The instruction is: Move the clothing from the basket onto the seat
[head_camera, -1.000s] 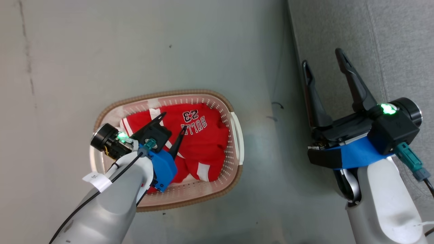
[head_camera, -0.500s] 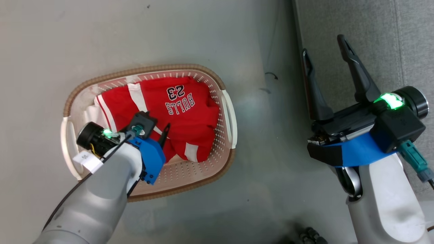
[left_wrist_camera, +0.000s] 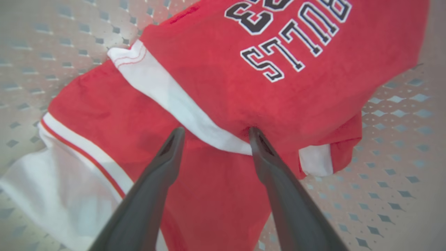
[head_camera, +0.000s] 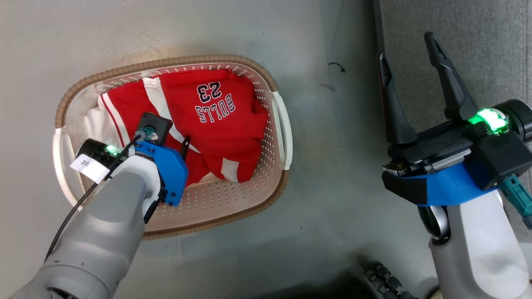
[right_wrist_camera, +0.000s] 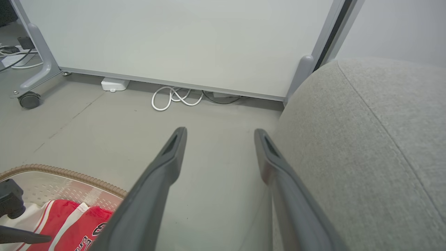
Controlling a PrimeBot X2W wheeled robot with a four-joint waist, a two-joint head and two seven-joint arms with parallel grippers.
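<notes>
While the left tool (left_wrist_camera: pixel 215 131) hung spread open, tips against the red clothing (head_camera: pixel 232 128) lying in the basket (head_camera: pixel 166 64) at centre-left of the head frame, the right tool (head_camera: pixel 406 47) stood open and empty at right, over the edge of the grey seat (head_camera: pixel 478 50).

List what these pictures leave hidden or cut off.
- Left gripper: head view, its blue mount hides most of both fingers.
- Clothing: whatever lies under the top red garment is covered.
- Basket: head view, left forearm hides the near rim.
- Seat: cut off by the top and right edges.
</notes>
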